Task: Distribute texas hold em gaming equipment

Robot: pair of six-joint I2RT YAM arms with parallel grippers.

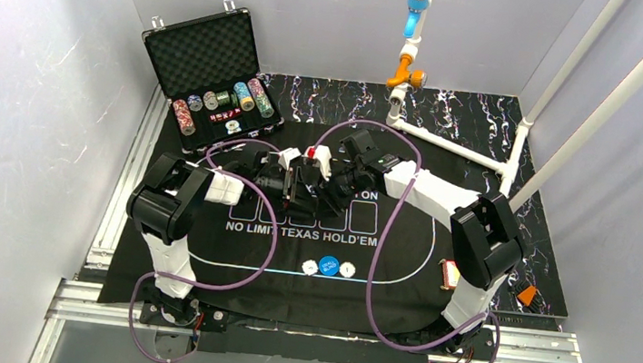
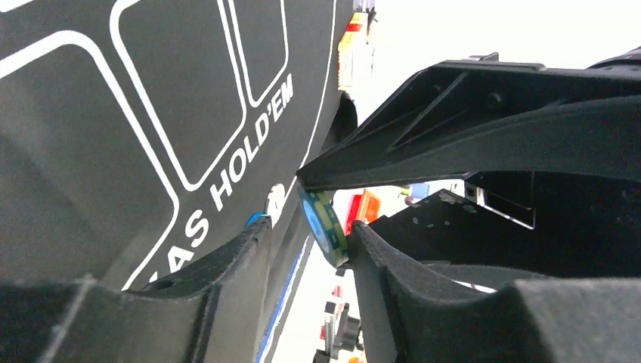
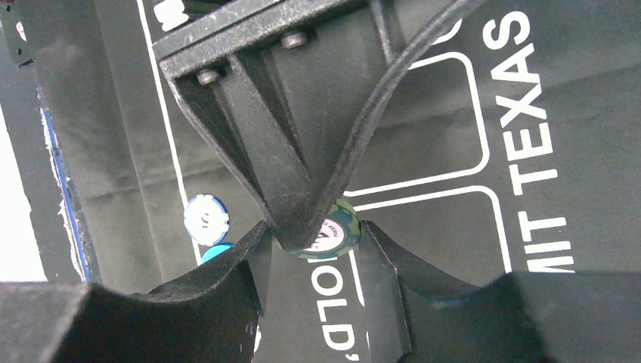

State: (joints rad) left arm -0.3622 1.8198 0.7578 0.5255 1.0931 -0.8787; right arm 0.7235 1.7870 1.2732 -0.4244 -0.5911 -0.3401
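Green chip point(image 2: 325, 227) hangs above the mat point(image 1: 401, 256), 12 o'clock of the buttons point(image 1: 328, 266). Left gripper point(image 2: 308, 236) jaws bracket it half-open, apparently for handover; right gripper point(image 3: 314, 234) jaws grip it by its rim.

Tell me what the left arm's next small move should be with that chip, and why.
Probably open the left gripper further and draw it back. The green and yellow chip sits between its fingers, flat against one, with a gap to the other, while the right gripper seems to hold it by its rim. The right should keep hold.
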